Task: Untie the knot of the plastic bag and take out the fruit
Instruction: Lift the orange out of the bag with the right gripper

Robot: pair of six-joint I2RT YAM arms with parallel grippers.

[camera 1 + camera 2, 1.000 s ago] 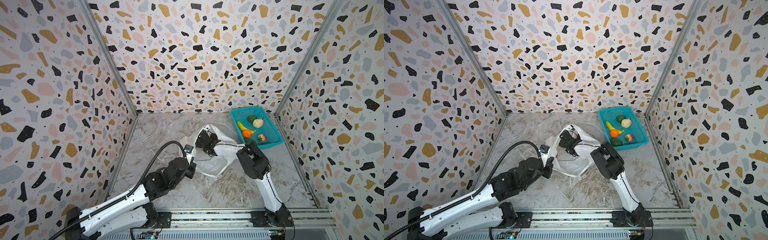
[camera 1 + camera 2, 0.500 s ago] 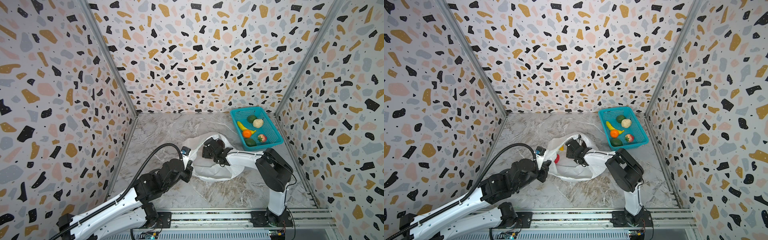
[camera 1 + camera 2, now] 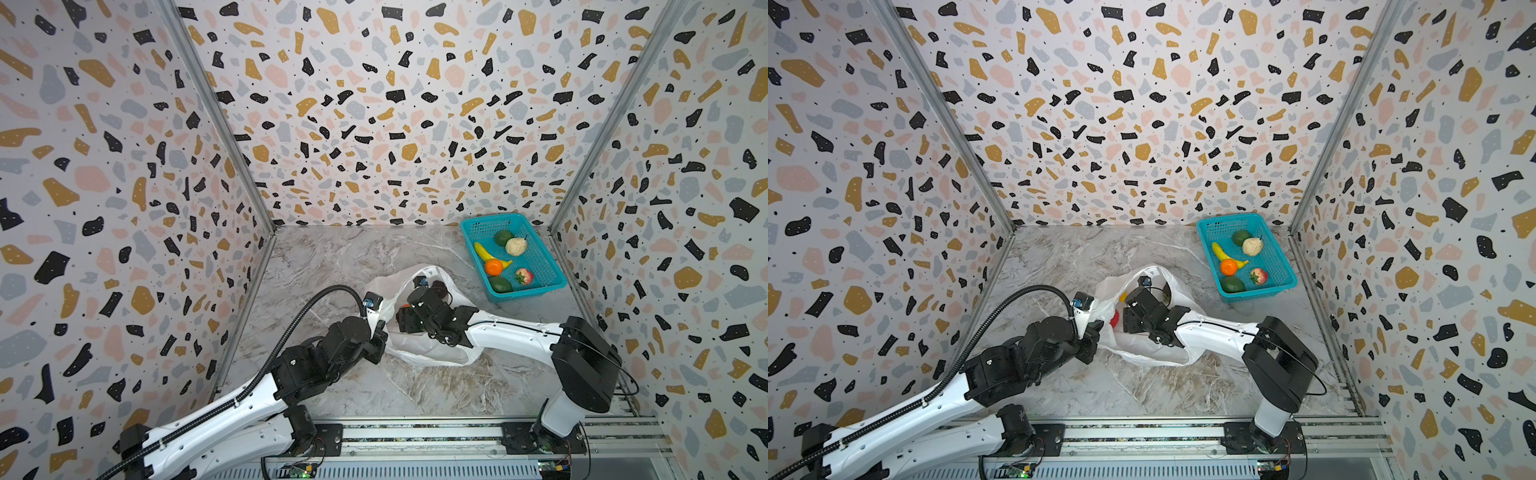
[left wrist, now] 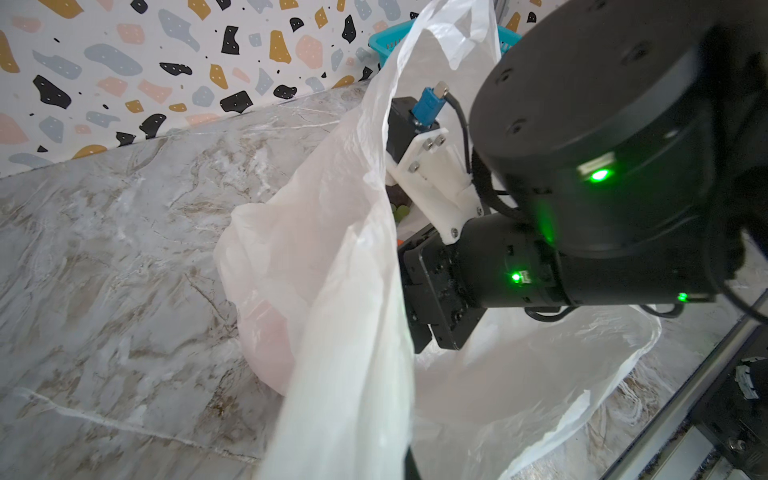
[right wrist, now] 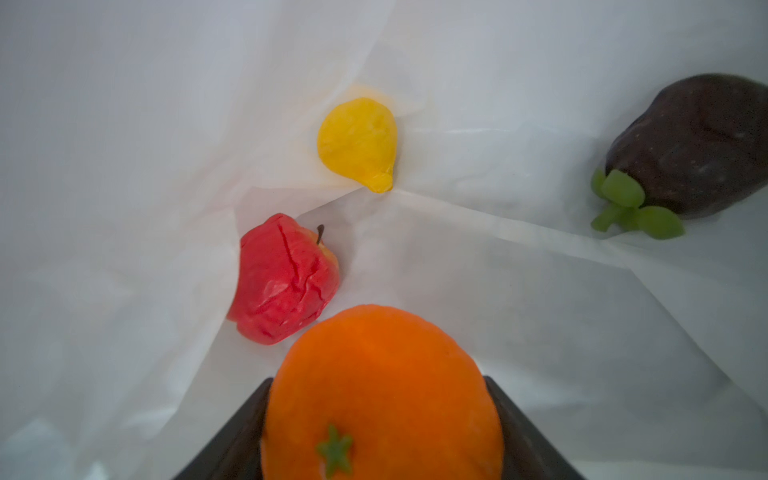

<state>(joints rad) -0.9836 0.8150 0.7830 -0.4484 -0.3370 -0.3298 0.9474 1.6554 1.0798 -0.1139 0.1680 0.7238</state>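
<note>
Right gripper (image 5: 378, 380): two dark fingers (image 5: 237, 432) clamped on one orange (image 5: 382, 386), one on each side, inside the plastic bag (image 3: 432, 353).
Loose on the film around it are three fruit: one red apple (image 5: 282, 278) just beside the orange, one yellow piece (image 5: 357, 143) beyond the apple, and one dark brown fruit (image 5: 698, 145) with green leaves, well apart.

Left gripper (image 3: 382, 338): fingers together on the bag's rim at its 9 o'clock in both top views. The film is drawn up taut and the mouth is open. The right arm enters from 4 o'clock.

The bag lies mid-floor, toward the front rail (image 3: 415, 434).

Teal basket (image 3: 536, 245): at the bag's 1 o'clock, near but apart, by the right wall.
It holds six items:
- one green ball (image 3: 503, 237)
- one beige knobbly ball (image 3: 516, 246)
- one banana (image 3: 482, 250)
- a second orange (image 3: 493, 267)
- one pink-red piece (image 3: 524, 276)
- one dark green oval (image 3: 500, 284)

Free room: the marble floor (image 3: 324, 257) is bare from 9 to 12 o'clock of the bag, out to the walls. There is a narrower strip at 6 o'clock before the rail.

Writing: there is a white label (image 4: 596, 160) on the right arm's housing, too blurred to read.
</note>
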